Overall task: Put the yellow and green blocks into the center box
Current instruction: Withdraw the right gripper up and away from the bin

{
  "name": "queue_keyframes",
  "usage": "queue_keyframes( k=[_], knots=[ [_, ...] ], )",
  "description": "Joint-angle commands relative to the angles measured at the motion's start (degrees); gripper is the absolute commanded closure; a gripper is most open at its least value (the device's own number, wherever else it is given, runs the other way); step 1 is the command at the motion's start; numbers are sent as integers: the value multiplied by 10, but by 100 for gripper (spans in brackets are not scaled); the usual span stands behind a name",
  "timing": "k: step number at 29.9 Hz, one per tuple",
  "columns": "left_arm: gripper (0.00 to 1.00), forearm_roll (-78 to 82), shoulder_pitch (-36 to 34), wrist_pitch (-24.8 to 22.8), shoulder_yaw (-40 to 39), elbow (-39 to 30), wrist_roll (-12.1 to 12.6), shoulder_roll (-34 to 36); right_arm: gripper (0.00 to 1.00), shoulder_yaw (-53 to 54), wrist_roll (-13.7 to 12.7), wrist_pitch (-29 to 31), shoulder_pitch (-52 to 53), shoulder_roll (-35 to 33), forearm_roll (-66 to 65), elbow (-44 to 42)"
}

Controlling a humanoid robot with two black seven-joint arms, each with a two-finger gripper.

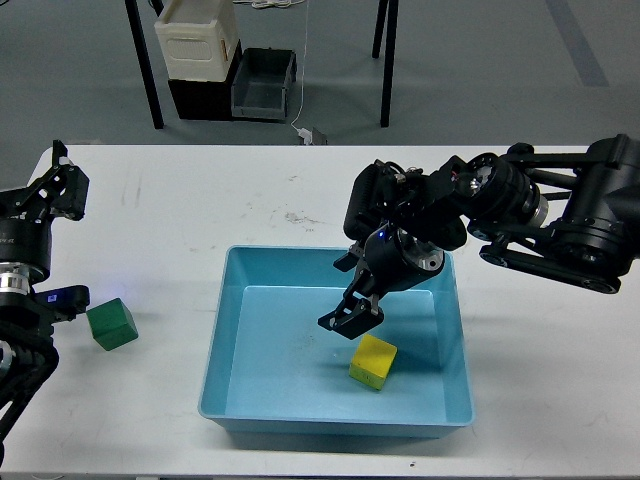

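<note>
The yellow block (373,361) lies on the floor of the blue center box (228,330), right of its middle. My right gripper (351,314) is open and empty, tilted down-left just above and left of the yellow block, not touching it. The green block (111,323) sits on the white table left of the box. My left gripper (45,195) is at the far left edge, above and behind the green block, fingers spread and empty; part of it is cut off by the frame.
The white table (200,200) extends behind and on both sides of the box. The right arm's bulky links (560,220) hang over the table right of the box. Table legs and bins (230,70) stand on the floor beyond the far edge.
</note>
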Motion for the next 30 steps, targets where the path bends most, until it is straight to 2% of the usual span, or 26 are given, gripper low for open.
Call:
queue_keyframes(
  k=[1,7,12,14,19,23,26,30],
  knots=[
    [0,-2,-2,0,0,0,2,20,2,108,0,-5,-18,-29,1,7],
    [0,-3,-3,13,-1,0,-4,55,2,278,0,-5,-88,-41,2,44],
    [0,11,-4,-22,-7,-1,0,68,1,398,0,-5,-178,-40,2,96],
    [0,44,-13,-31,-7,-1,-1,87,1,442,0,-5,-220,-40,2,129],
    [0,101,-64,-14,-5,14,-3,96,2,553,0,-5,-322,-41,2,181],
    [0,193,-76,0,-8,25,-9,112,2,655,-22,-5,-389,-35,5,181],
    [0,296,-93,35,-7,32,-15,123,2,729,-29,-9,-432,-27,42,181],
    [0,482,-116,107,-7,57,-20,126,2,792,-77,-58,-483,-18,115,181]
  ],
)
